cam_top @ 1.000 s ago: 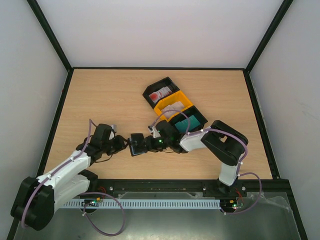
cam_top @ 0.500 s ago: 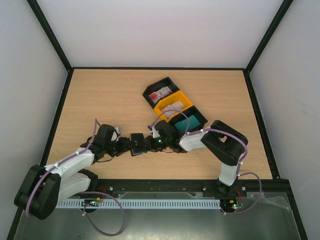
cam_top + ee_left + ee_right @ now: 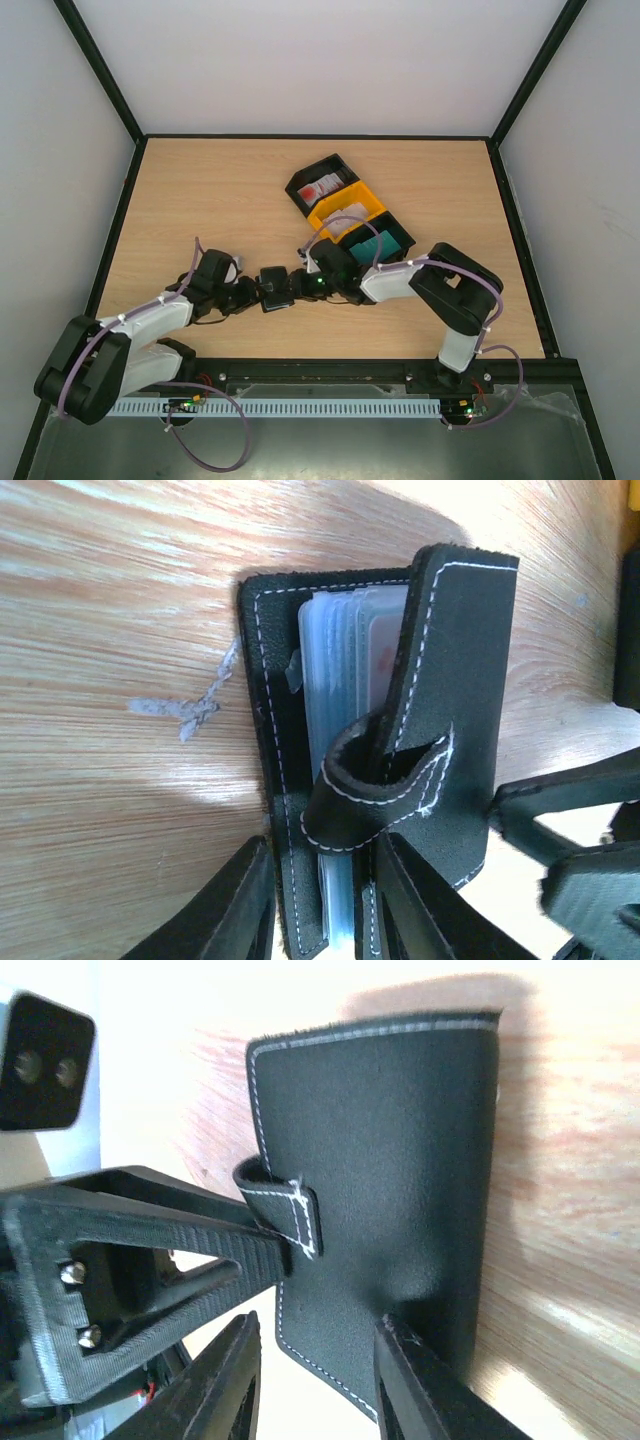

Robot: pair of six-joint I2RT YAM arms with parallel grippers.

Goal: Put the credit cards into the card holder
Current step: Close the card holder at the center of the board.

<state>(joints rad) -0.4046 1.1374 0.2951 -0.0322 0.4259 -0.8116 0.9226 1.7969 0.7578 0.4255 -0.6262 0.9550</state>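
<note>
The black card holder [image 3: 275, 290] lies on the table between my two grippers. In the left wrist view it [image 3: 460, 680] is spread open, with cards [image 3: 365, 630] in its clear sleeves and its strap [image 3: 370, 780] curled in front. My left gripper [image 3: 320, 852] is part open at one cover and the sleeves. My right gripper [image 3: 318, 1325] faces the other cover [image 3: 400, 1130] from outside; one finger [image 3: 420, 1380] dents it, and the other stands clear of its edge. More credit cards lie in the trays: red-blotched white [image 3: 320, 188], pale white [image 3: 345, 210], teal [image 3: 375, 244].
A row of three trays runs diagonally behind the right arm: black [image 3: 300, 183], yellow [image 3: 320, 218], black [image 3: 403, 232]. A pale scuff [image 3: 185, 710] marks the wood beside the holder. Black frame rails border the table [image 3: 200, 200].
My left arm has lowered a little at the card holder, and its fingers are still part open. The right arm and the holder have barely shifted.
</note>
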